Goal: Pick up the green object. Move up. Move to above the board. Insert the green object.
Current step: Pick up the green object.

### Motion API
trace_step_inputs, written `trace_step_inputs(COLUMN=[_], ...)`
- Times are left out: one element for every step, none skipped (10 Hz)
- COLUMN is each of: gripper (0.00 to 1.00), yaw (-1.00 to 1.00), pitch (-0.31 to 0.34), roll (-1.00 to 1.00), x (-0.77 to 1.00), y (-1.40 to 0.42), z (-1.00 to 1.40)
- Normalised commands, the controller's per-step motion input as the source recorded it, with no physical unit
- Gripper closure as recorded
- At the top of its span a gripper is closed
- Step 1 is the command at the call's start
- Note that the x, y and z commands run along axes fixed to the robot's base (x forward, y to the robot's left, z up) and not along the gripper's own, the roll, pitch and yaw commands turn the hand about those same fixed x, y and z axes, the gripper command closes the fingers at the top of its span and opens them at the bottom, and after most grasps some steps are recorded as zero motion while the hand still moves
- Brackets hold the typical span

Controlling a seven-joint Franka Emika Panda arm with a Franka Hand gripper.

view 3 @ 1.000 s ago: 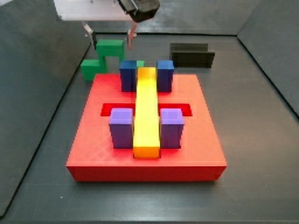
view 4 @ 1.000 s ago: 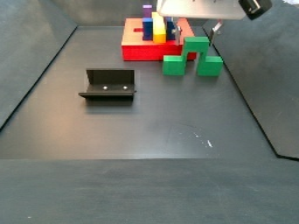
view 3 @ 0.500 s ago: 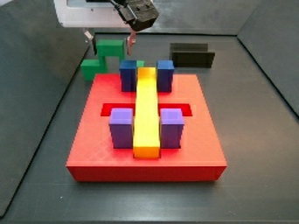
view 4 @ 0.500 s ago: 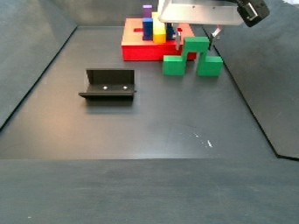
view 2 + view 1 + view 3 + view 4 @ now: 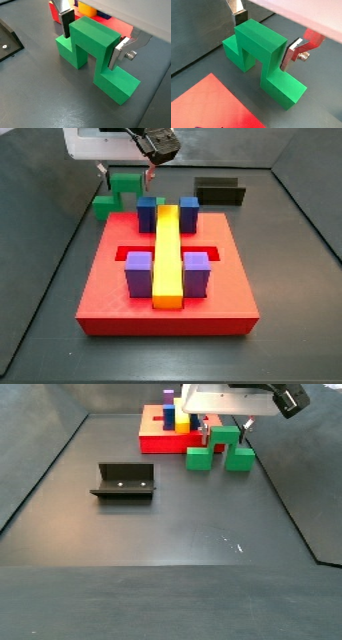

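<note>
Where both wrist views look down past the claw [image 5: 263, 39], the green object [image 5: 261, 55] sits on the dark surface [image 5: 198, 35] with its raised centre cube between the two silver fingers [image 5: 65, 14]. One dark pad stands just off one side face of the cube; the other finger plate [image 5: 293, 51] stands at the opposite face, touching or just short of it, I cannot tell which. So the claw brackets the cube, but it is not clenched on it. The lower arms of the piece rest on the surface.

A wrist view adds the board [image 5: 107, 23], red, just beyond the piece, with yellow and blue showing on it, and a corner of the fixture [image 5: 7, 42] at the frame's left edge.

Side views give the layout instead. One shows the board [image 5: 167, 293] filling the centre, with yellow bar [image 5: 167, 253], purple blocks [image 5: 139, 274] and blue blocks [image 5: 189, 210], and the green object [image 5: 120, 190] behind it at upper left under the claw [image 5: 124, 170]. Another shows the fixture [image 5: 124, 481] well apart at left, the green object [image 5: 222, 446] beside the board [image 5: 163, 441].
</note>
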Motion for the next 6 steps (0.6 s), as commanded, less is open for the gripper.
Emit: trace_step_inputs(gripper=[0.0, 0.0, 0.0, 0.0, 1.0, 1.0], yaw=[0.0, 0.0, 0.0, 0.0, 0.0, 0.0], pitch=[0.0, 0.0, 0.0, 0.0, 0.0, 0.0], roll=[0.02, 0.01, 0.05, 0.0, 0.0, 0.0], x=[0.0, 0.0, 0.0, 0.0, 0.0, 0.0], y=[-0.01, 0.0, 0.0, 0.0, 0.0, 0.0], z=[0.0, 0.0, 0.0, 0.0, 0.0, 0.0])
